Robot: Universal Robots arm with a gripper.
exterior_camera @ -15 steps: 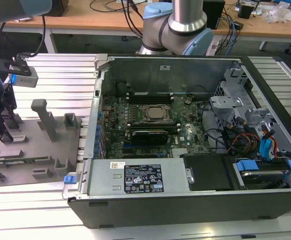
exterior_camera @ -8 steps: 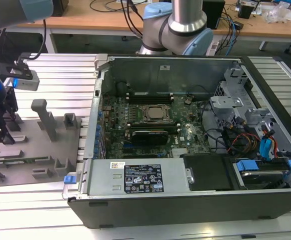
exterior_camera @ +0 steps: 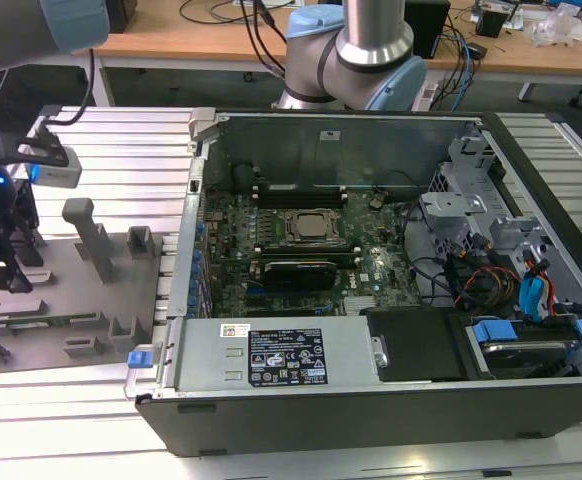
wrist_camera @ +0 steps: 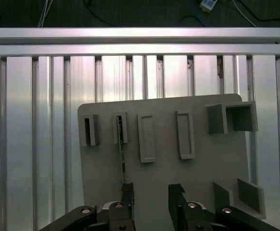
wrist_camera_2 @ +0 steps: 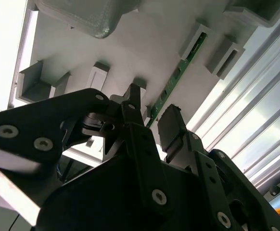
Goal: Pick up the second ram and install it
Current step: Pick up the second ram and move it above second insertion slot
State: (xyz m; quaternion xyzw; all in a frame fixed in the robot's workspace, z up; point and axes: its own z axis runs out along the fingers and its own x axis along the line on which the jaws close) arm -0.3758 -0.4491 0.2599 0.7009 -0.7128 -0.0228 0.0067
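Observation:
The second ram (wrist_camera: 121,156) is a thin green stick standing on edge in a slot of the grey fixture tray (wrist_camera: 197,183). In the second wrist view the ram (wrist_camera_2: 178,72) runs toward the gap between my fingers. My gripper (wrist_camera: 151,192) hovers just above the tray, open, with nothing between its jaws. One fingertip (wrist_camera: 127,189) sits right at the stick's near end. In the exterior view the gripper (exterior_camera: 9,277) hangs over the tray (exterior_camera: 66,285) at the view's left, with the ram (exterior_camera: 53,321) lying low along the tray's front.
An open computer case (exterior_camera: 371,400) stands to the exterior view's right of the tray, with the motherboard (exterior_camera: 301,265) inside. The tray carries grey upright blocks (exterior_camera: 91,235). Everything rests on a slotted aluminium table (wrist_camera: 34,144). A wooden desk (exterior_camera: 201,40) stands behind.

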